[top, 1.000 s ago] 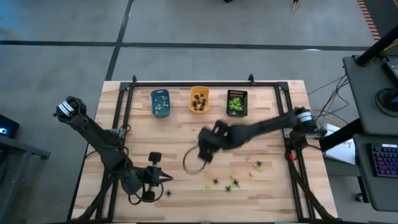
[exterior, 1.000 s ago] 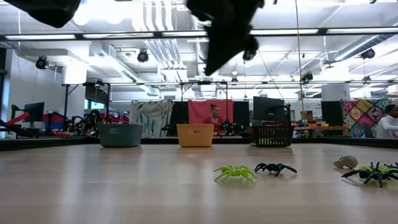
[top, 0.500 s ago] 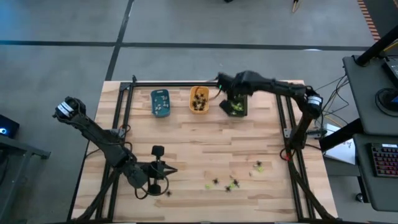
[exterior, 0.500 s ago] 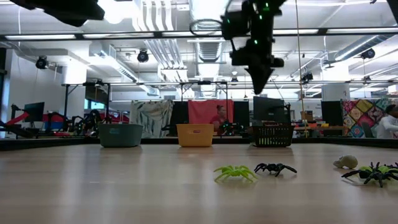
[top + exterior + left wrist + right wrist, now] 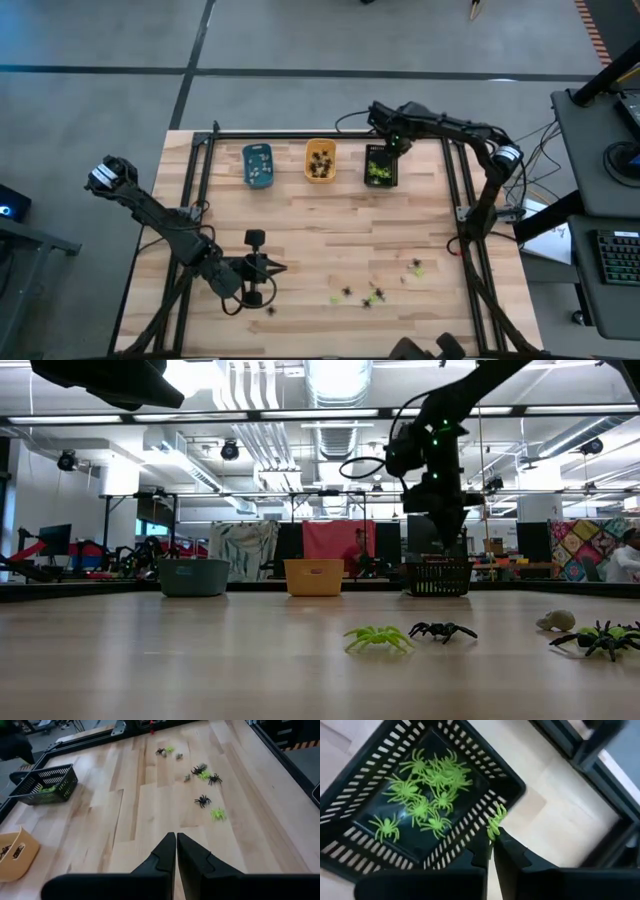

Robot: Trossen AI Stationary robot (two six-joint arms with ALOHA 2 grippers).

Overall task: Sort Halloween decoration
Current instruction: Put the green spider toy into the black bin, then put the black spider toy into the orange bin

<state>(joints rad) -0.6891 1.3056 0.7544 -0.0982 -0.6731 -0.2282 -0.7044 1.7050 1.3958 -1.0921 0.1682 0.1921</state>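
Clamped right gripper (image 5: 491, 836) half hides green spider (image 5: 496, 820).

Overhead camera looks straight down on the whole wooden table (image 5: 300, 240), far enough to catch the floor around it. The low camera sits at table-top height at the near edge, facing level across toward the trays along the far edge and the room beyond. The left wrist camera hangs over the near part, looking across the boards at the black basket (image 5: 42, 785). The right wrist camera is close above that same basket at the far edge, peering down into it.
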